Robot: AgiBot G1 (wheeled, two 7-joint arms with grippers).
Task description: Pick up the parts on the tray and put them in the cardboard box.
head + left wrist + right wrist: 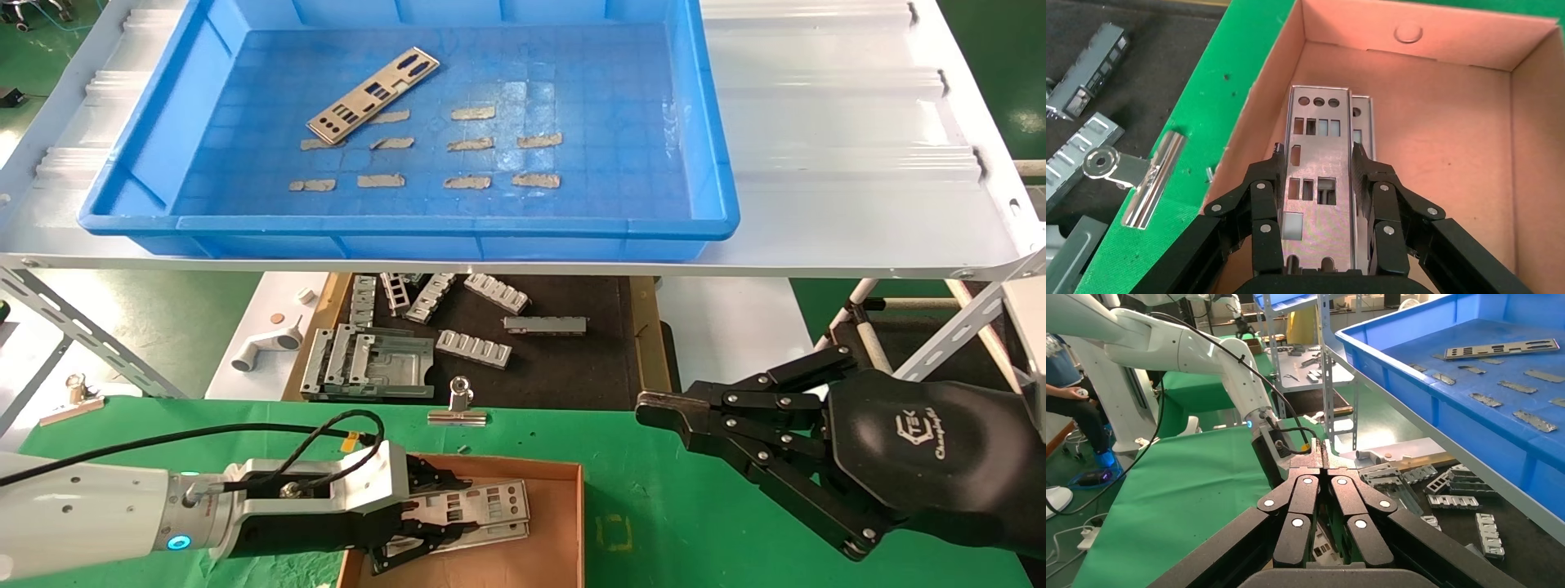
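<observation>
The white ridged shelf (842,163) spans the far side of my workspace, and on it sits the blue tray (711,122), the biggest thing in front of me; one silver part (373,95) lies tilted in its far left area among tan tape scraps (467,183) stuck to the grid floor. Below the shelf, the green cloth (654,498) covers the near table, with a black mat (564,359) behind it holding ribbed grey blocks (474,348) and a large framed bracket (368,365). My right gripper (654,406) hangs over the cloth to the right of the cardboard box, its fingers pressed together with nothing between them. The cardboard box (572,523) sits open on the cloth at the near edge, and my left gripper (1318,168) reaches into it from the left, its fingers pinching a part (1319,177) by its long edges. That strip lies flat along the box floor, stacked over a second strip (1364,122) whose edge peeks out beside it. A shiny binder clip (458,408) rests on the cloth just behind the box.
</observation>
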